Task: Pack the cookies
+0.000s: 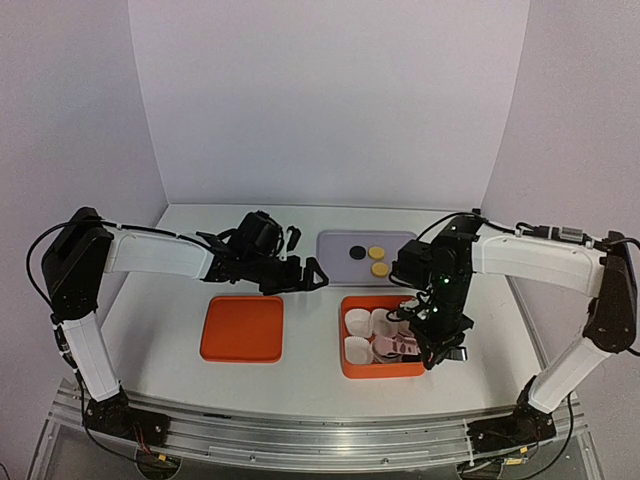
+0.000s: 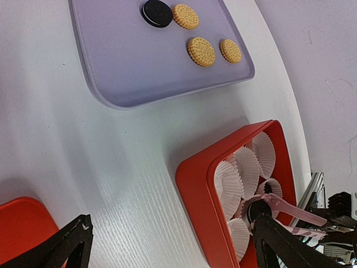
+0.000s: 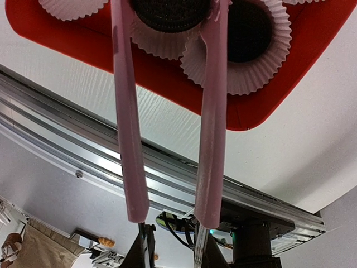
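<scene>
Hovering over the red box (image 3: 251,111) near the desk's (image 1: 310,330) front edge, my right end effector (image 3: 172,243) is clamped on the handles of the pink tongs (image 3: 213,128). The tong tips stand on either side of a dark cookie (image 3: 170,14), which sits over a paper cup (image 3: 162,47) in the box. Whether the tips pinch it or it lies free in the cup, I cannot tell. Just beside it, a second dark cookie (image 3: 251,33) lies flat in the next cup (image 3: 240,72). More white cups (image 2: 248,167) stand in the rest of the box.

My left end effector (image 2: 170,245) hangs above bare desk with its fingers spread wide and nothing between them, between the box and an orange lid (image 1: 242,328).

Farther back on the desk lies a lilac tray (image 2: 128,72). On it a third dark cookie (image 2: 157,13) lies right beside one yellow cookie (image 2: 184,16). Two more yellow cookies (image 2: 201,51) lie near each other, a little apart from that pair.
</scene>
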Robot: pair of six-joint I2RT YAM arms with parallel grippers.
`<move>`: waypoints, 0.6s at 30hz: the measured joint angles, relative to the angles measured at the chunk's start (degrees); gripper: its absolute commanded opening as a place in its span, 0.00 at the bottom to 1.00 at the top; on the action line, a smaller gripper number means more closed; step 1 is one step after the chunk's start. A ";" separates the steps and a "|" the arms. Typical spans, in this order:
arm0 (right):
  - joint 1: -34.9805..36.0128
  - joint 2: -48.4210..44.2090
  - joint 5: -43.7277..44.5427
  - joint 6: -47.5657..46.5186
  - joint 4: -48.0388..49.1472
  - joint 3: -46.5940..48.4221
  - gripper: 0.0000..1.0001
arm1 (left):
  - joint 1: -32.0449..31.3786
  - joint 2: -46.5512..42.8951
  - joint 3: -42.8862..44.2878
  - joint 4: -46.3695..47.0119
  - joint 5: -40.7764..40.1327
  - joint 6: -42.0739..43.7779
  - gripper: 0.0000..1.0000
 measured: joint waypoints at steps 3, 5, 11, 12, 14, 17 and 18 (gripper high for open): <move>0.58 0.18 0.05 -0.04 0.03 0.31 0.20 | 0.00 -0.02 -0.03 -0.01 -0.01 0.01 1.00; 0.81 0.26 0.19 -0.11 0.03 0.54 0.20 | 0.00 0.00 -0.03 0.01 -0.05 0.01 1.00; 1.13 0.36 2.35 -0.20 0.03 1.63 0.20 | 0.00 -0.01 -0.03 -0.01 -0.15 0.02 1.00; 1.13 0.37 2.81 -0.20 0.07 1.87 0.20 | 0.00 -0.02 -0.03 0.00 -0.15 0.02 1.00; 1.12 0.37 3.53 -0.18 0.12 2.25 0.20 | 0.00 0.00 -0.03 0.00 -0.15 0.02 1.00; 1.13 0.37 4.11 -0.19 0.20 2.36 0.20 | 0.00 -0.02 -0.03 0.02 -0.17 0.02 1.00; 1.12 0.41 4.10 -0.18 0.20 2.36 0.20 | 0.00 0.00 -0.04 0.00 -0.15 0.02 1.00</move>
